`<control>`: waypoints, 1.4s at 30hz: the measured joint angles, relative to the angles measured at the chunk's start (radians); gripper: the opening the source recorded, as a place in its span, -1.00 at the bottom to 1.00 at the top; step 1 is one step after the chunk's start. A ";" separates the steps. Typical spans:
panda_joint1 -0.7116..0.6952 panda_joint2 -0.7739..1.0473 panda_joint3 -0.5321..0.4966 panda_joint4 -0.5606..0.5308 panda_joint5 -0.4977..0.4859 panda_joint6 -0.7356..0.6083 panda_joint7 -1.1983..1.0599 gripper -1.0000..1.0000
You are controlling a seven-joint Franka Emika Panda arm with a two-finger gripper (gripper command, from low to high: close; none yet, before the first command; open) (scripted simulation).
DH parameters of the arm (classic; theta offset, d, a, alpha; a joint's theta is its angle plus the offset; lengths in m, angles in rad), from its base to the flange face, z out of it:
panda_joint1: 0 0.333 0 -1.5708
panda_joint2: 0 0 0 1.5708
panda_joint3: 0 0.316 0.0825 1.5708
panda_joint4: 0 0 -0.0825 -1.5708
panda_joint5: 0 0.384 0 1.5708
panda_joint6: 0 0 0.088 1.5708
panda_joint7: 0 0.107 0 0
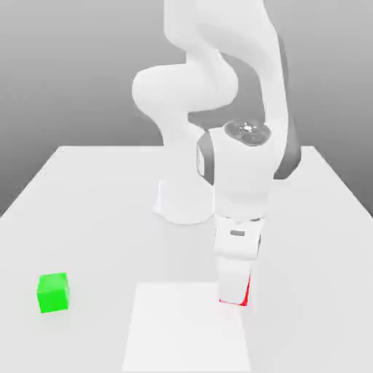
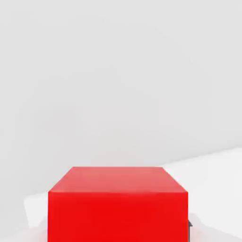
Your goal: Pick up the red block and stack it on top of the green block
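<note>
Gripping the red block [image 1: 245, 294] now — our jaws are clamped on it near the counter's [image 1: 87, 189] front edge, and the green block [image 1: 53, 293] sits well apart toward the exterior view's left — so that's our carry direction.

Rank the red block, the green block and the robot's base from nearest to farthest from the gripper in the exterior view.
1. Red block: right at the gripper.
2. Robot's base: behind the gripper, toward the table's back.
3. Green block: far off at the exterior view's left.

Red block [image 2: 118, 208], green block [image 1: 53, 293].
</note>
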 joint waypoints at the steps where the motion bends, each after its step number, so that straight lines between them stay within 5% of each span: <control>1: -0.002 -0.022 -0.001 -0.004 -0.012 -0.019 0.009 -1.00; 5: -0.014 -0.075 -0.037 -0.005 -0.036 -0.074 -0.040 -1.00; 26: -0.566 -0.073 -0.313 0.146 -0.041 -0.222 -0.987 -1.00; 32: -0.702 -0.037 -0.253 0.167 -0.010 -0.195 -1.059 -1.00; 42: -0.677 0.106 -0.183 0.170 0.127 -0.073 -1.158 -1.00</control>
